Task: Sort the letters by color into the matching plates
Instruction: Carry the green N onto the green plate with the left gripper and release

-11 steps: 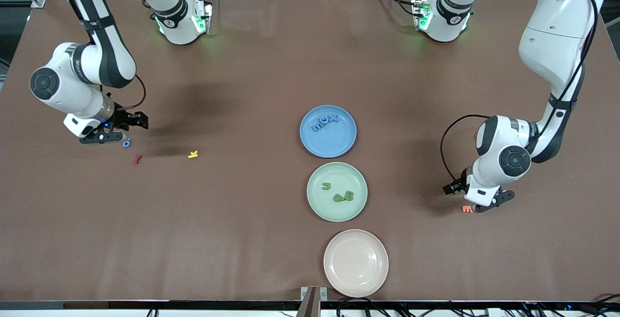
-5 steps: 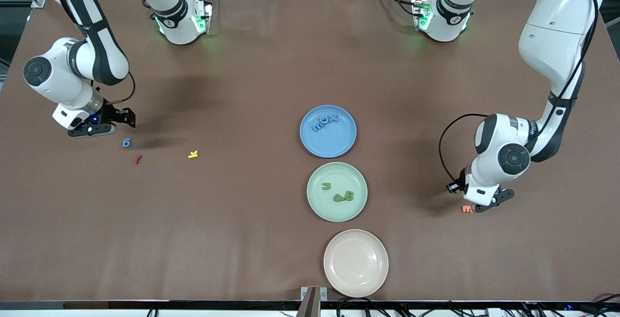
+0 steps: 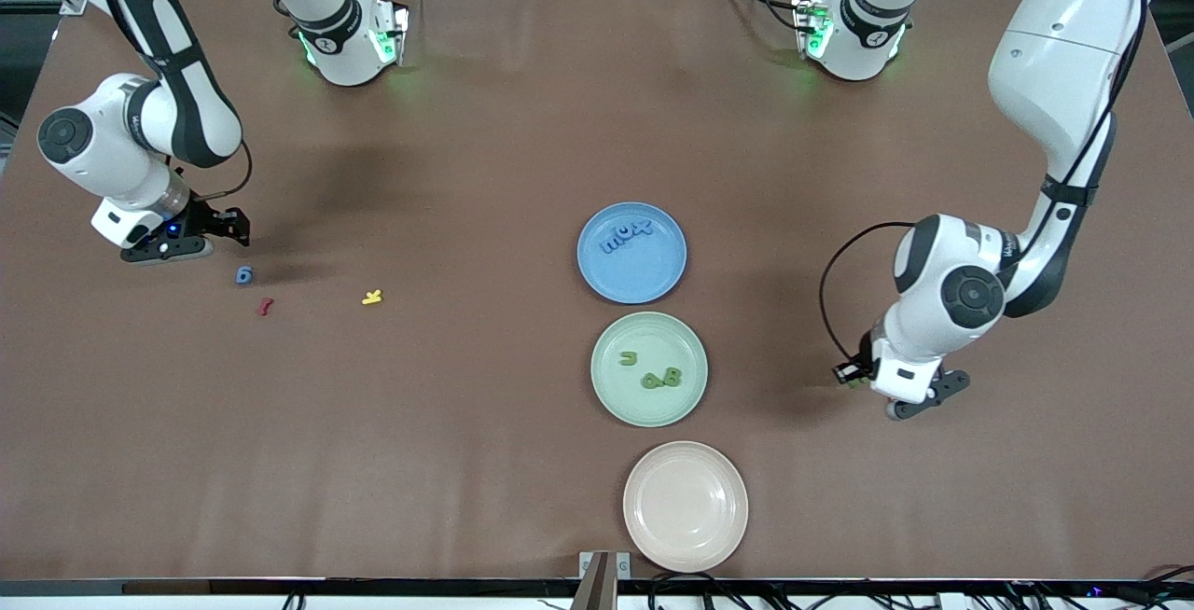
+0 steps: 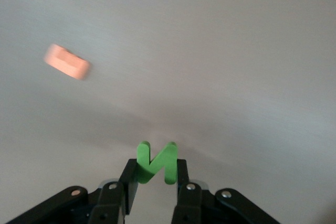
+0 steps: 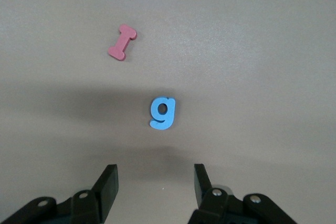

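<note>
My left gripper [image 4: 156, 176] is shut on a green letter [image 4: 156, 160] shaped like an N, held off the table. In the front view this gripper [image 3: 849, 374] is over the cloth, toward the left arm's end from the green plate [image 3: 634, 402]. That plate holds three green letters [image 3: 660, 378]. The blue plate [image 3: 645, 276] holds blue letters [image 3: 623, 237]. A blue letter "g" [image 5: 163, 113] lies flat on the table [image 3: 244, 275]. My right gripper [image 5: 155, 181] is open and empty just short of it [image 3: 233, 229].
A red piece [image 5: 122, 41] lies beside the blue "g" [image 3: 265, 307], and a yellow piece [image 3: 372, 297] lies farther toward the plates. An orange piece [image 4: 66, 62] lies on the table near the left gripper. A cream-white plate [image 3: 686, 507] sits nearest the front camera.
The left gripper shut on the green letter and moved with it toward the green plate. The right gripper drew back from over the blue "g", which stays on the table.
</note>
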Available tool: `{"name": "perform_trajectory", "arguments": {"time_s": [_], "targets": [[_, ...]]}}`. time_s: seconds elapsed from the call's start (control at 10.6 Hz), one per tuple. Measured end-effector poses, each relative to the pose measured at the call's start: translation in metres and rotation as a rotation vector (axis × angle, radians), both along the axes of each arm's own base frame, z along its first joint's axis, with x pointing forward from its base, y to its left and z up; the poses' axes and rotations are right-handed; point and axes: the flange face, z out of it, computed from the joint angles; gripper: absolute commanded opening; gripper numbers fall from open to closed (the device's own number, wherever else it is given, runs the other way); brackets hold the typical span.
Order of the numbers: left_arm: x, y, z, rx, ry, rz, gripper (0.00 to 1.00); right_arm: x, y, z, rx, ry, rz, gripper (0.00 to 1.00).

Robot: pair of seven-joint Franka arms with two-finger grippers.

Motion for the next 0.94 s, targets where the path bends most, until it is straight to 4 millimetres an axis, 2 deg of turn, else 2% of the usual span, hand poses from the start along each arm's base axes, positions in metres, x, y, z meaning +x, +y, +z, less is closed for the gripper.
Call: {"name": "perform_trajectory", "arguments": {"time_s": [0.19,0.38,0.47,0.66,0.75,0.85,0.94], "targets": [[-0.012,-0.074,0.023,-0.069,-0.019,0.002,0.00,-0.001,0.000,-0.006,-0.004,0.007,0.001,0.65],[-0.037,-0.146,0.028,-0.088,-0.014,-0.015,0.00,-0.006,-0.001,-0.017,-0.013,0.011,0.001,0.63],[-0.048,-0.175,0.029,-0.096,-0.011,-0.014,0.00,-0.009,0.000,-0.025,-0.022,0.008,0.003,0.62],[-0.066,-0.220,0.032,-0.115,-0.009,0.017,0.00,-0.013,0.001,-0.036,-0.024,0.016,-0.010,0.61],[-0.077,-0.241,0.033,-0.123,-0.004,0.041,0.42,-0.012,0.002,-0.038,-0.022,0.013,-0.015,0.59],[-0.086,-0.256,0.033,-0.128,0.001,0.066,0.99,-0.010,0.004,-0.037,-0.020,0.008,-0.017,0.58],[-0.093,-0.266,0.032,-0.128,0.006,0.097,1.00,-0.007,0.004,-0.035,-0.017,0.002,-0.024,0.58]]}}
